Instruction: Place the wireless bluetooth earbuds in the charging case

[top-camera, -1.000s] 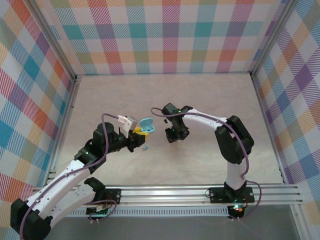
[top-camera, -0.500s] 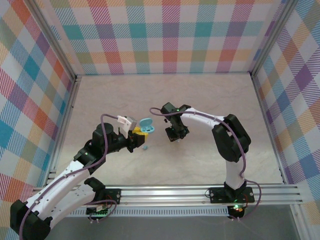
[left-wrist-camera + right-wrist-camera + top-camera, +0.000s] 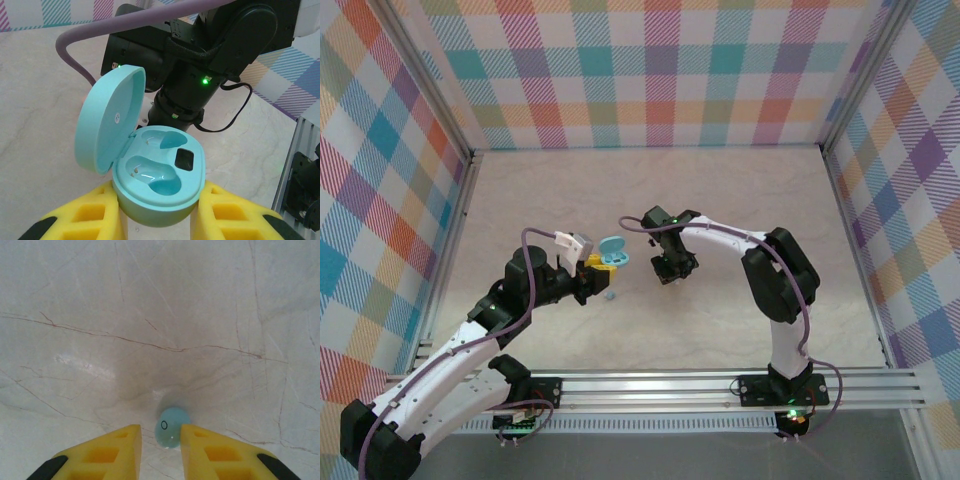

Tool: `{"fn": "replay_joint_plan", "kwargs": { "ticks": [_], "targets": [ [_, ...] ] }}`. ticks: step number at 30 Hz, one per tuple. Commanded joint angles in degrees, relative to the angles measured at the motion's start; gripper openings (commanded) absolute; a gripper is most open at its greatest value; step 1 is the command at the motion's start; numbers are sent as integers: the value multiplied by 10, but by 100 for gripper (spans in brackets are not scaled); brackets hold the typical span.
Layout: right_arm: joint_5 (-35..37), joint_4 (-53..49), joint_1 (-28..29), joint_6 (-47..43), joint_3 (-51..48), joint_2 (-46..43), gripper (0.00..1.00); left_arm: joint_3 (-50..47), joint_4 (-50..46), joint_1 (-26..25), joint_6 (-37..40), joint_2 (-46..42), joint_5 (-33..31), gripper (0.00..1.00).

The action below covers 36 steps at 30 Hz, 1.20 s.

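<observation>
Top external: my left gripper (image 3: 601,261) and right gripper (image 3: 665,272) sit close together mid-table. I have bare table (image 3: 750,200) behind them and to the right, up to the plaid walls (image 3: 660,70).
Near edge: a rail (image 3: 670,382) runs across the bottom with both bases on it.
Loose bud: a second earbud (image 3: 611,296) lies just below the left gripper in frame.
Left wrist: the fingers (image 3: 85,217) are clamped on the blue case (image 3: 157,200). Its lid (image 3: 107,122) is swung up to the left and both wells (image 3: 150,172) are empty, which I can't read from the top.
Crowding: the right arm (image 3: 200,75) looms close behind the case.
Right wrist: a blue earbud (image 3: 171,426) lies on the table at bottom centre. It sits between fingertips slightly apart, with a sliver of table showing to its left.
</observation>
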Motion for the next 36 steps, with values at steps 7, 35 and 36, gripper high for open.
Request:
{"fn": "replay_joint_plan", "kwargs": {
  "ticks": [7, 35, 36],
  "targets": [
    [-2, -20, 1, 3, -14, 11, 30, -3, 0, 1, -1, -10, 5, 18],
    [-146, 62, -63, 27, -69, -124, 20, 3, 4, 1, 9, -19, 13, 18],
    [-155, 62, -66, 25, -70, -138, 20, 2, 7, 1, 10, -20, 14, 18]
  ]
}}
